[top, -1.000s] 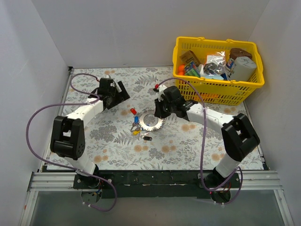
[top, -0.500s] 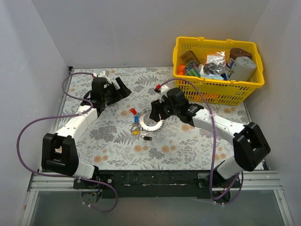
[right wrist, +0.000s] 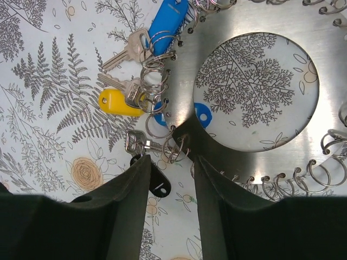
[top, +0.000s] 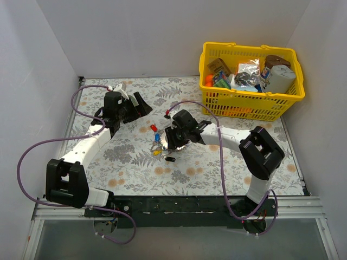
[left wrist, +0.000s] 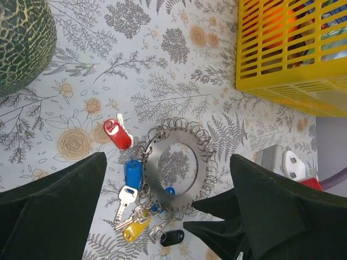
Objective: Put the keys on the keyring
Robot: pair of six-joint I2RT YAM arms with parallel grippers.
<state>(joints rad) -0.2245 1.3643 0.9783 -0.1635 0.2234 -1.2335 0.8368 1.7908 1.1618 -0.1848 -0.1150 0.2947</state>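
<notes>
The keyring (left wrist: 186, 200), a wide grey metal band edged with small split rings, lies flat on the floral mat. It also shows in the top view (top: 181, 145) and the right wrist view (right wrist: 187, 59). A blue key (left wrist: 133, 173), a yellow key (left wrist: 135, 232) and a black key (left wrist: 173, 237) cluster at its rim. A red key (left wrist: 118, 134) lies loose beside it. My right gripper (right wrist: 171, 162) is slightly open, low over the rim by the black key (right wrist: 157, 181), with a split ring in its gap. My left gripper (left wrist: 168, 160) is wide open, empty, above and back-left.
A yellow basket (top: 255, 105) of packaged goods stands at the back right and also shows in the left wrist view (left wrist: 293, 54). A green netted ball (left wrist: 21, 38) sits at the far left of the mat. White walls close in the sides.
My right gripper moved left and down onto the keyring's near-left rim. My left arm drew up, raising its gripper. The keys and ring stayed put.
</notes>
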